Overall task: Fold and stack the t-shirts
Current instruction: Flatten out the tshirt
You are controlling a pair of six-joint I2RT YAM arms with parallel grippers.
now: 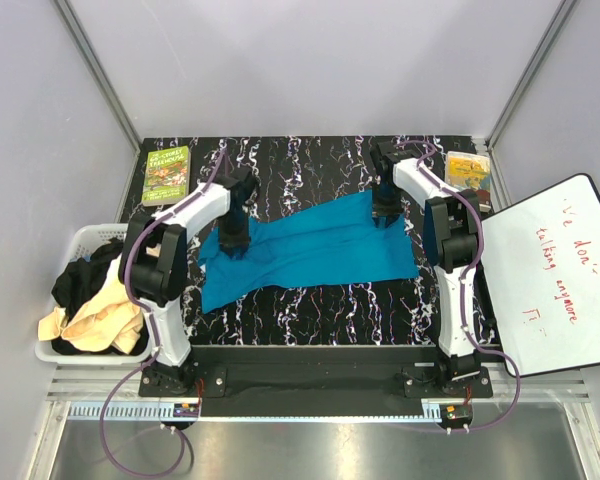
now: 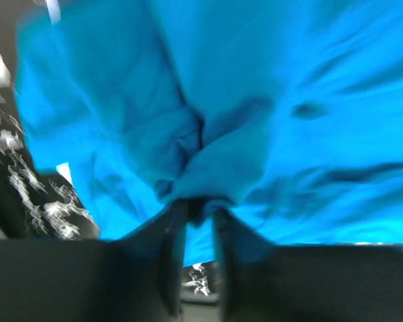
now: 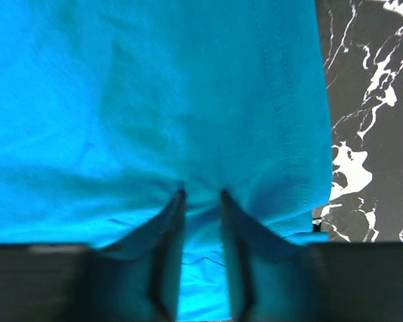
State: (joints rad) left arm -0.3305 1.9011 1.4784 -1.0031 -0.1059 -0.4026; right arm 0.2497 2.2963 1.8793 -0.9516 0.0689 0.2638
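A teal blue t-shirt (image 1: 320, 250) lies spread across the black marbled table, lengthways from left to right. My left gripper (image 1: 232, 240) is down on its left end; in the left wrist view the gripper (image 2: 198, 211) has its fingers a little apart, with a bunched teal fold (image 2: 208, 168) at the tips. My right gripper (image 1: 385, 215) is at the shirt's far right corner. In the right wrist view this gripper (image 3: 201, 196) also stands narrowly open, with flat teal cloth (image 3: 154, 100) under and between the fingers. A black t-shirt (image 1: 80, 280) and a cream one (image 1: 105, 315) lie in the basket.
The white slatted basket (image 1: 80, 238) stands off the table's left edge. A green book (image 1: 166, 175) lies at the back left corner and a yellow book (image 1: 467, 170) at the back right. A whiteboard (image 1: 555, 270) leans at the right.
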